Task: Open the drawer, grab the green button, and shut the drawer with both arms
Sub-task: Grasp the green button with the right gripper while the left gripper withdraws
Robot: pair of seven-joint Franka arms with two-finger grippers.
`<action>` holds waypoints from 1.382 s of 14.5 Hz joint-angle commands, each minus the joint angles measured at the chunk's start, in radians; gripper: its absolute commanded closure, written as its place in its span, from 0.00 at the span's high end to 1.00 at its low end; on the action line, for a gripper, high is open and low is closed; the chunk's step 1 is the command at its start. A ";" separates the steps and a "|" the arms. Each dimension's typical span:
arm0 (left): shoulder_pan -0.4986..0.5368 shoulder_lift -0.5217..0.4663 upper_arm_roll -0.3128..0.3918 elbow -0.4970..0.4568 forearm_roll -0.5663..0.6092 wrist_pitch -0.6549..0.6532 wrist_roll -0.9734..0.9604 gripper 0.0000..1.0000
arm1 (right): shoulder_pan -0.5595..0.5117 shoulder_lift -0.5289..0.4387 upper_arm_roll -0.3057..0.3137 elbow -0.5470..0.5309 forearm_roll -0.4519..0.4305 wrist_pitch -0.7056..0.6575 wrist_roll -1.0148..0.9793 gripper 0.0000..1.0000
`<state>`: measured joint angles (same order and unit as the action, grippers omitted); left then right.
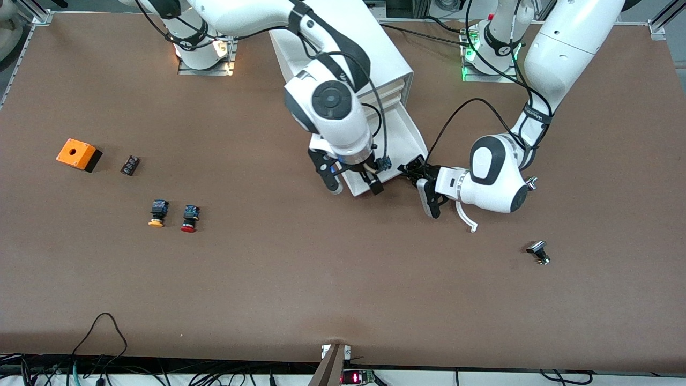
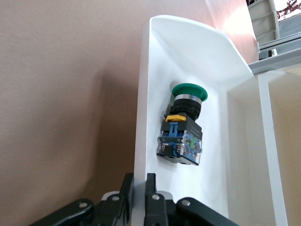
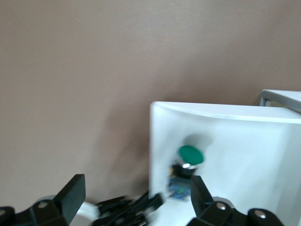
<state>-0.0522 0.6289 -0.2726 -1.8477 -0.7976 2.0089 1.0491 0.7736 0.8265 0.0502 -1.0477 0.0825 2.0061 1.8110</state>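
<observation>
On the brown desk [image 1: 268,279], the left gripper [image 1: 415,170] clenched the open drawer [image 1: 399,139] wall, steadying it; the right gripper [image 1: 351,182] hovered spread above the button [image 2: 181,125] lying inside.

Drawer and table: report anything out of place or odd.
Nothing stands out. The drawer is pulled out, its wall pinched by the left gripper; the green button lies on its side inside, below the open right gripper.

A robotics lab: brown table [image 1: 321,289], aluminium framing [image 1: 32,16], trailing cables [image 1: 96,332].
</observation>
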 commanded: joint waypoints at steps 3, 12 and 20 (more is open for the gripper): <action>0.014 0.023 0.012 0.058 0.047 0.021 0.011 1.00 | 0.065 0.014 -0.012 -0.038 -0.040 -0.013 0.024 0.99; 0.120 0.012 0.015 0.273 0.246 -0.278 -0.144 1.00 | 0.084 0.085 -0.015 -0.040 -0.047 0.161 0.136 0.99; 0.103 -0.050 -0.002 0.490 0.595 -0.498 -0.610 1.00 | 0.099 0.106 -0.013 -0.044 -0.043 0.197 0.168 0.94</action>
<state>0.0638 0.5967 -0.2685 -1.4101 -0.2842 1.5657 0.5571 0.8619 0.9349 0.0379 -1.0920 0.0539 2.2021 1.9505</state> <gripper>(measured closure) 0.000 0.009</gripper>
